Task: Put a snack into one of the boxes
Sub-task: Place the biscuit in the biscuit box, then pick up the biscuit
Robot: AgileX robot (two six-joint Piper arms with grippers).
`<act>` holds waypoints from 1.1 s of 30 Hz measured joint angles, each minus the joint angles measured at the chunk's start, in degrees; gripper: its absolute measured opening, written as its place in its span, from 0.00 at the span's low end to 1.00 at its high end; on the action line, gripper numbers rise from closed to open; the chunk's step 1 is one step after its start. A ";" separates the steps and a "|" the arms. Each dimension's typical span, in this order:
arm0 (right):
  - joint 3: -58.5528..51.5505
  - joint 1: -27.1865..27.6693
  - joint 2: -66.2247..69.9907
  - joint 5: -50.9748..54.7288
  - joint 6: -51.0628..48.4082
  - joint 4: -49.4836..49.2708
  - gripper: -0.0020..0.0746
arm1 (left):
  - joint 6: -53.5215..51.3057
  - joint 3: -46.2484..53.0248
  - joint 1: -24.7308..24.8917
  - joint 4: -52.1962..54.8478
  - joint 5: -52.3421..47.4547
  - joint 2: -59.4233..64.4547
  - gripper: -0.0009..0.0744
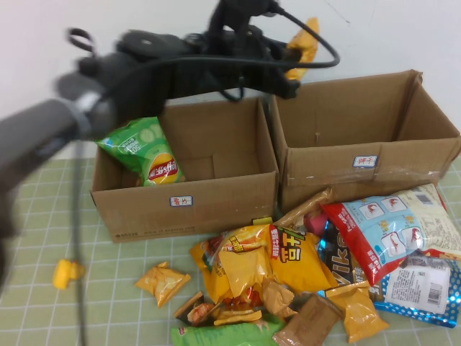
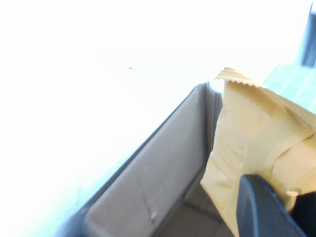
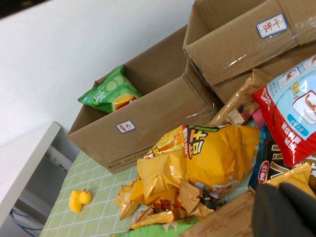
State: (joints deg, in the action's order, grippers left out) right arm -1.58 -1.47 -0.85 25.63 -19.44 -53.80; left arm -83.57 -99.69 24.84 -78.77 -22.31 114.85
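From the high camera I see my left arm stretched across above the two boxes, its left gripper (image 1: 297, 52) up over the gap between them and clamped on a small yellow-orange bag (image 1: 305, 45). The green crisp bag (image 1: 142, 151) leans in the left corner of the lower box (image 1: 187, 205), partly over its rim, so the snack is in that box. The taller taped box (image 1: 364, 169) stands just beside it on the right, and a heap of snack bags (image 1: 288, 267) lies in front of both on the green checked mat (image 1: 43, 238), with a small yellow duck toy (image 1: 67, 273) off to the left. My left wrist camera shows the yellow-orange bag (image 2: 256, 148) pinched by the dark finger (image 2: 261, 207) above a cardboard wall (image 2: 163, 173). My right wrist camera looks over the heap toward the lower box (image 3: 143, 123) with the green crisp bag (image 3: 109, 91) in it; the right gripper (image 3: 284, 210) shows only as a dark shape at the edge, low beside the heap, and its jaws are shut on nothing.
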 joint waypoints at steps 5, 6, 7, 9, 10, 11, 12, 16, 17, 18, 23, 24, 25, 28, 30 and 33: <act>0.00 0.00 0.00 0.00 -1.13 -0.47 0.02 | -0.51 -12.34 0.00 -5.12 -1.19 12.99 0.11; 0.00 0.00 0.00 0.00 -1.23 -0.47 0.02 | -1.16 -14.36 0.03 -5.36 -2.51 15.23 0.11; 0.00 0.00 0.00 0.00 -1.23 -0.47 0.02 | -1.87 -15.94 0.16 -5.36 -3.70 17.09 0.11; 0.00 0.00 0.00 0.00 -1.47 -0.47 0.02 | -2.13 -18.25 0.98 -5.36 -4.68 19.70 0.11; 0.00 0.00 0.00 0.00 -1.47 -0.59 0.02 | -1.89 -18.91 1.55 -5.36 -4.05 20.43 0.11; 0.00 0.00 0.00 0.00 -1.47 -0.59 0.02 | -1.89 -19.17 1.88 -5.36 -3.37 20.86 0.11; 0.00 0.00 0.00 0.00 -1.47 -0.73 0.02 | -1.78 -19.33 2.30 -5.36 -2.55 21.04 0.11; 0.00 0.00 0.00 0.00 -1.55 -0.73 0.02 | -2.25 -19.82 3.82 -5.01 -0.25 21.16 0.17; 0.00 0.00 0.00 0.00 -1.55 -0.82 0.02 | -2.35 -19.86 3.91 -4.48 0.01 21.16 0.22; 0.00 0.00 0.00 0.00 -1.55 -0.82 0.02 | -2.46 -19.95 3.91 -3.89 0.12 21.16 0.30; 0.00 0.00 0.00 0.00 -1.82 -0.82 0.02 | -2.16 -19.95 3.91 -3.37 0.48 21.02 0.66; 0.00 0.00 0.00 0.00 -1.83 -0.85 0.02 | -2.14 -19.95 3.91 -3.19 0.15 20.76 0.70; 0.00 0.00 0.00 0.00 -1.93 -0.95 0.02 | -2.06 -19.95 3.91 -2.65 -0.23 20.58 0.71; 0.00 0.00 0.00 0.35 -2.06 -1.07 0.02 | -0.50 -19.95 3.91 1.47 -2.39 17.82 0.66; 0.00 0.00 0.00 0.40 -2.30 -1.28 0.02 | 2.98 -19.95 3.91 7.75 -5.32 14.66 0.51; 0.00 0.00 0.00 0.49 -2.53 -1.32 0.02 | 10.06 -19.95 3.91 22.31 -12.45 9.19 0.21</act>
State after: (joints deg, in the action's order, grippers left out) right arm -1.58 -1.47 -0.85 26.12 -21.97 -55.12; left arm -73.50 -119.65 28.75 -56.46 -34.76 124.04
